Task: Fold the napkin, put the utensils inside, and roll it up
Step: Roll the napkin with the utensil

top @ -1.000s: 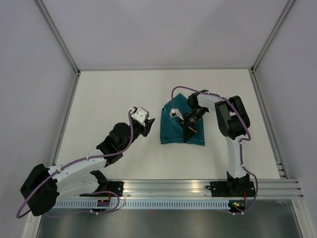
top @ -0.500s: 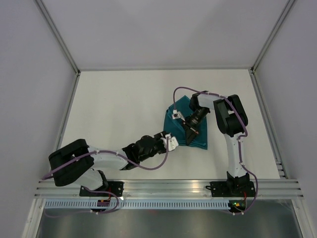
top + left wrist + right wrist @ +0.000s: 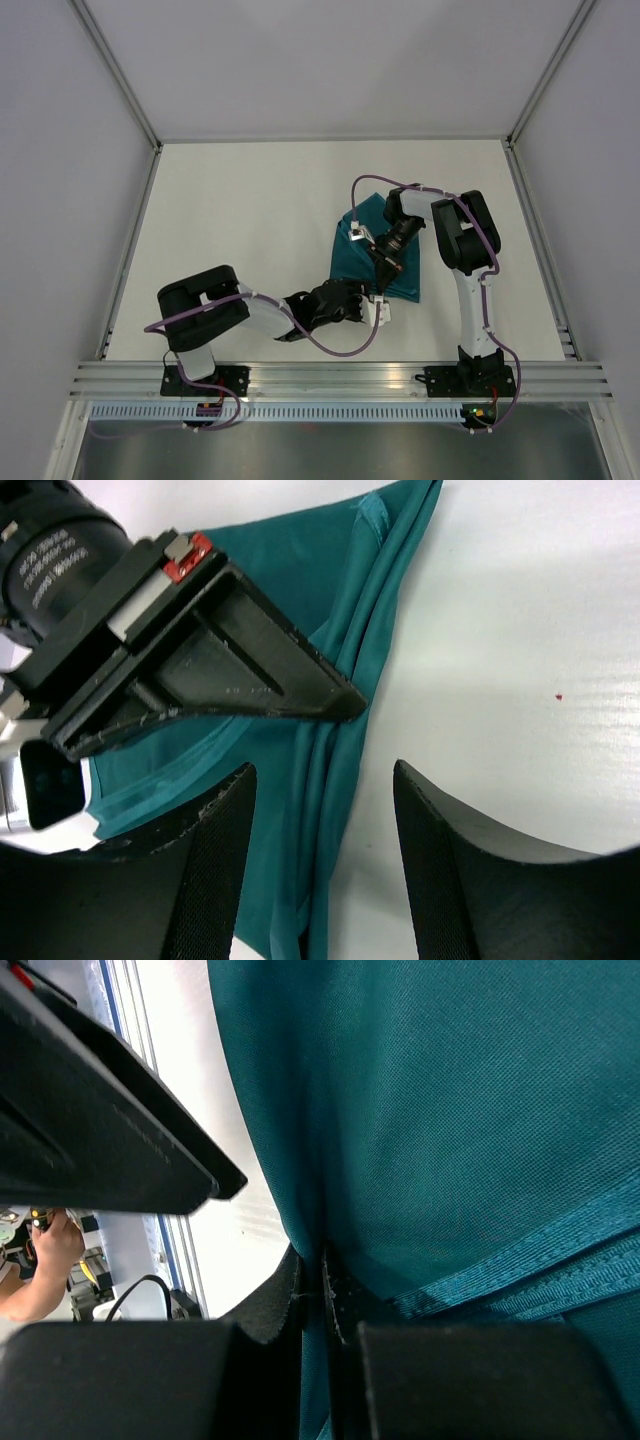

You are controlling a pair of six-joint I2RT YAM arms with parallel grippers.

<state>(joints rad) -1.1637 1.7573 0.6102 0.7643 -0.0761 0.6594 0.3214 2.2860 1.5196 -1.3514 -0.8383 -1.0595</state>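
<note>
On the white table, a bit right of the middle, lies the teal napkin, partly folded and bunched up. Both arms reach for it. The right arm bends over it from the far side, and the left arm stretches low across from the near side. The right gripper has its two fingers pressed tight together, with a fold of the napkin pinched between them. The left gripper is spread wide and holds nothing. What matters for the next move, I think, is how the cloth lies. The napkin's bunched edge runs in a long line away from the left gripper. Its near end sits right in the gap between the spread fingers. The tip of the right gripper is just beyond, on that same edge. So the left gripper is nearer to the loose near end, and it looks ready to close on it.
</note>
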